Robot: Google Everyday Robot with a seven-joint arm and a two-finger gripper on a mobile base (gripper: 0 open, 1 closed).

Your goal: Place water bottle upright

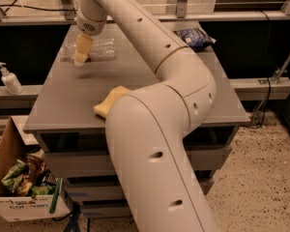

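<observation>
The water bottle (104, 48) is clear ribbed plastic and lies on its side near the far left corner of the grey table (63, 95). My gripper (82, 51) hangs from the long white arm and points down at the bottle's left part, at or just in front of it. The gripper covers that part of the bottle, so contact cannot be judged. The bottle's right half shows past the gripper.
A yellow sponge (108, 104) lies near the table's front, partly behind my arm. A dark blue snack bag (195, 36) sits at the far right. A white pump dispenser (9, 79) stands on a ledge to the left. A cardboard box (17, 182) of snack bags sits on the floor.
</observation>
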